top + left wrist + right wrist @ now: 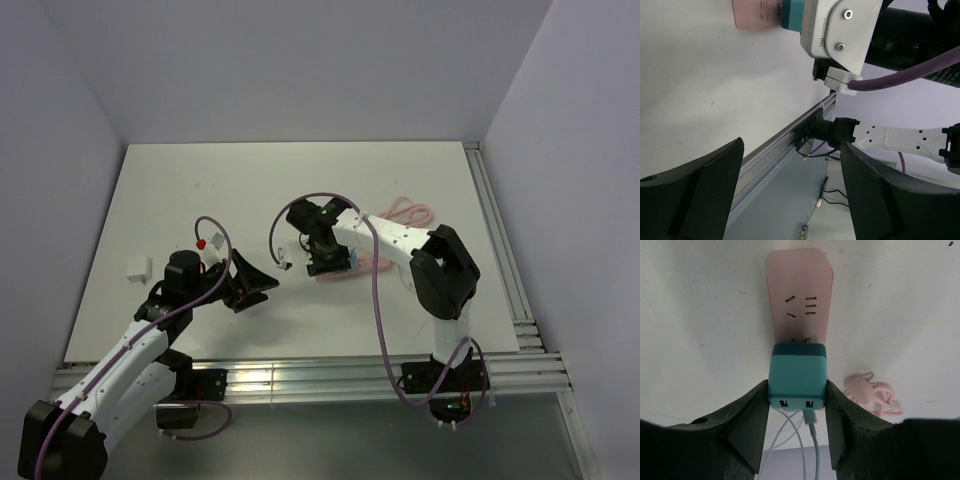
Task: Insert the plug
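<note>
Right gripper clamps the plug by its sides, centre frame, holding prongs square to the strip socket. Seating looks incomplete. Left gripper gapes empty, lower frame.

Two arms of white links and bulky black joint housings: left arm, right arm. Purple cable looped alongside each. Matte black wedge-shaped jaws. White wrist plate just above the purple cable, with two silver screws.
</note>
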{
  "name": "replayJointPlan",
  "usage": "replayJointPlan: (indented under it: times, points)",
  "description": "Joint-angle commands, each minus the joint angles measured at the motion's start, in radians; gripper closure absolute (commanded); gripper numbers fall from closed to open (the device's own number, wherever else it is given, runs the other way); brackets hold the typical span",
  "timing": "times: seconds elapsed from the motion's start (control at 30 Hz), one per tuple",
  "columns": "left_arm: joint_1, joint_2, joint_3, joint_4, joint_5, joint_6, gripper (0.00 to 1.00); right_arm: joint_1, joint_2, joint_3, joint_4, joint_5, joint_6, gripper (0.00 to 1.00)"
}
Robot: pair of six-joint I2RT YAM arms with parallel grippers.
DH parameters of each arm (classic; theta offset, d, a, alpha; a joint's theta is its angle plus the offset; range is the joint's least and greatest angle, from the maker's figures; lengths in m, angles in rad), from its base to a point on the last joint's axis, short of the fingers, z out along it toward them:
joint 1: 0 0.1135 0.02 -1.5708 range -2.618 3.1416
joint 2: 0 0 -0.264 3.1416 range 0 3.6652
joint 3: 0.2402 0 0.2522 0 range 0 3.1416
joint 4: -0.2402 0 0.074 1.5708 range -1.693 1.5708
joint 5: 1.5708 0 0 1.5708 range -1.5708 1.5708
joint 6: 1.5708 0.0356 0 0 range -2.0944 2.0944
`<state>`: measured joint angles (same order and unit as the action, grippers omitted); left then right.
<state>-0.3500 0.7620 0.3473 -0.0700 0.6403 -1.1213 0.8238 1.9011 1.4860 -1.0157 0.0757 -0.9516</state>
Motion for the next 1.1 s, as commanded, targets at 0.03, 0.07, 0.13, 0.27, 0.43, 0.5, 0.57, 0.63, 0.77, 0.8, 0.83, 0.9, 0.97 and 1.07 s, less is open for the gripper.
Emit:
replayJointPlan:
  times: [0.03,0.07,0.13,0.27,0.43,0.5,0.57,0.63,0.77,0.8,0.83,0.9,0.97,1.07]
  points:
    - [0.006,-0.009,-0.007,0.052,0.027,-0.009,0.17,-0.009,0.121,0.008,-0.007,-0.071,0.002,1.00]
    - [0.006,-0.010,-0.010,0.055,0.030,-0.009,0.17,-0.008,0.134,0.017,-0.012,-0.065,0.008,1.00]
    - [0.008,-0.012,-0.011,0.052,0.029,-0.009,0.17,0.006,0.168,0.045,-0.014,-0.063,0.024,1.00]
    - [0.009,-0.016,-0.007,0.042,0.030,-0.006,0.17,0.018,0.219,0.106,-0.044,-0.095,0.056,1.00]
    - [0.011,-0.018,-0.007,0.045,0.035,-0.012,0.17,0.014,0.263,0.138,-0.084,-0.162,0.066,1.00]
    - [0.011,-0.023,-0.007,0.038,0.035,-0.012,0.18,0.014,0.273,0.114,-0.075,-0.156,0.077,1.00]
    - [0.013,-0.030,-0.008,0.033,0.033,-0.009,0.17,0.014,0.271,0.074,-0.061,-0.149,0.086,1.00]
    - [0.013,-0.033,-0.014,0.036,0.032,-0.012,0.17,0.014,0.266,0.054,-0.052,-0.155,0.093,1.00]
    - [0.014,-0.030,-0.021,0.050,0.045,-0.021,0.18,0.012,0.250,-0.007,-0.031,-0.172,0.108,1.00]
    - [0.014,-0.032,-0.019,0.046,0.042,-0.014,0.18,0.008,0.242,-0.024,-0.023,-0.175,0.112,1.00]
    - [0.014,-0.033,-0.016,0.030,0.039,-0.011,0.18,0.003,0.234,-0.044,-0.008,-0.200,0.114,1.00]
    - [0.014,-0.039,-0.014,0.022,0.036,-0.005,0.18,-0.018,0.196,-0.117,0.021,-0.209,0.126,1.00]
    - [0.016,-0.039,-0.019,0.027,0.038,-0.008,0.17,-0.025,0.167,-0.182,0.049,-0.234,0.129,1.00]
    - [0.016,-0.026,-0.028,0.058,0.048,-0.021,0.17,-0.025,0.151,-0.210,0.068,-0.254,0.143,1.00]
